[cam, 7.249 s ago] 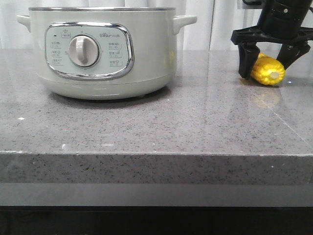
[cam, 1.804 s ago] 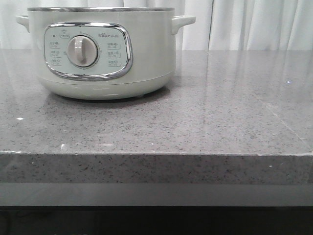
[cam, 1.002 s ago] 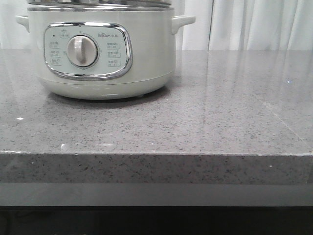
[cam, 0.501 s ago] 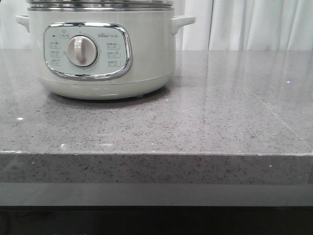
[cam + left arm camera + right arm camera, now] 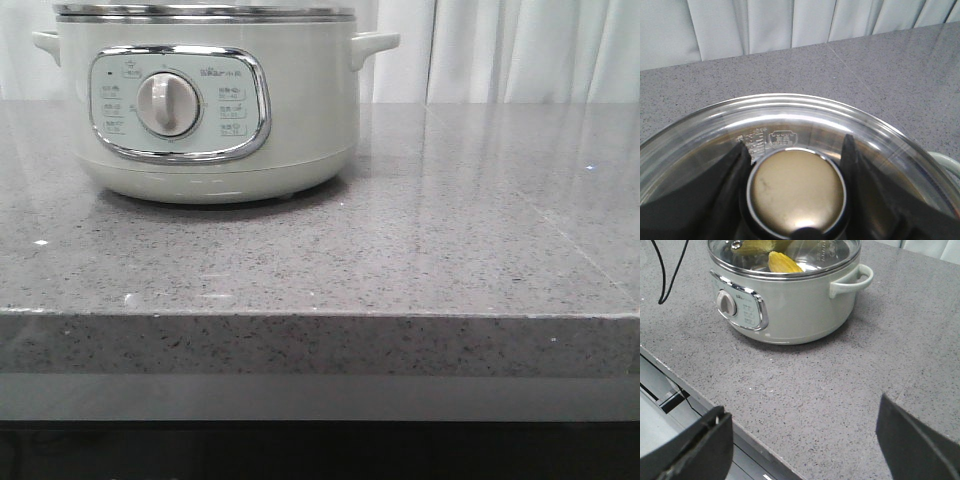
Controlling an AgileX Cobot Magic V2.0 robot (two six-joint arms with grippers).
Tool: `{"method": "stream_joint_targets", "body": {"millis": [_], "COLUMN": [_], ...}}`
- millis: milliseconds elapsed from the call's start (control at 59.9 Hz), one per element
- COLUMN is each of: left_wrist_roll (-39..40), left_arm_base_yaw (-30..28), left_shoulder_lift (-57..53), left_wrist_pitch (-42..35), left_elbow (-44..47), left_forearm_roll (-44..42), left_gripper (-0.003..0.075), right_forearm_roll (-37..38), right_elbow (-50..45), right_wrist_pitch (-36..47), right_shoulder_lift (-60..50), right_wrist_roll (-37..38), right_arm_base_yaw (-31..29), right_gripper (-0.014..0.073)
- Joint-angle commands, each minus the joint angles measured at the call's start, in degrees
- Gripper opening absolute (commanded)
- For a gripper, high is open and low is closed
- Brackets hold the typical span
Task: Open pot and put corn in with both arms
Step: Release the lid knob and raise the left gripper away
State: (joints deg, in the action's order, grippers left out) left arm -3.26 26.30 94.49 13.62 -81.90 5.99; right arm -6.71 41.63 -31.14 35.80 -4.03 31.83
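Black fingers [image 5: 735, 170] of the left gripper [image 5: 796, 192] flanked the glass lid's brass knob [image 5: 796, 192]; grip uncertain. Right gripper [image 5: 802, 440] gaped, empty. Yellow corn [image 5: 782, 263] lay inside the pale-green pot [image 5: 790, 295]; release should be straight, gentle.

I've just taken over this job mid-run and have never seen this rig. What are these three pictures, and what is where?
This is a robot with two arms, each ending in a two-finger gripper. The front view looks forward over the grey table, where the pale-green pot stands. The other two views come from cameras on the wrists. The left gripper has a finger on each side of the knob of the glass lid, which sits on the pot. I cannot tell whether it is squeezing the knob. The right gripper is wide open and empty. Its camera shows the corn inside the pot, under the lid.
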Motion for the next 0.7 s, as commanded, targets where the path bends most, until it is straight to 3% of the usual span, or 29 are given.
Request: {"method": "stream_joint_targets", "body": {"millis": [0, 84, 134, 418, 685], "left_wrist_roll": [0.4, 0.4, 0.4, 0.4, 0.2], "left_arm_base_yaw": [0.5, 0.5, 0.5, 0.5, 0.5], "left_shoulder_lift": [-2.9, -3.1, -3.6, -14.7, -27.9], "left_wrist_pitch": [-3.7, -3.5, -2.8, 1.5, 22.0], "left_elbow": [-2.3, -2.3, -2.3, -2.9, -2.7], "left_forearm_roll": [0.0, 0.0, 0.0, -0.2, -5.5], "left_gripper": [0.041, 0.0512, 0.0524, 0.0469, 0.042], "right_forearm_roll": [0.1, 0.1, 0.1, 0.1, 0.1], "right_elbow": [1.5, 1.5, 1.5, 1.5, 1.5], "right_wrist_pitch": [4.0, 4.0, 4.0, 4.0, 4.0], "right_shoulder_lift": [-0.2, -0.2, -0.2, -0.2, -0.2], "right_wrist_roll": [-0.4, -0.4, -0.4, -0.4, -0.4], "right_arm_base_yaw": [-0.1, -0.1, -0.1, -0.1, -0.1], "right_gripper": [0.0602, 0.0602, 0.0602, 0.0602, 0.0602]}}
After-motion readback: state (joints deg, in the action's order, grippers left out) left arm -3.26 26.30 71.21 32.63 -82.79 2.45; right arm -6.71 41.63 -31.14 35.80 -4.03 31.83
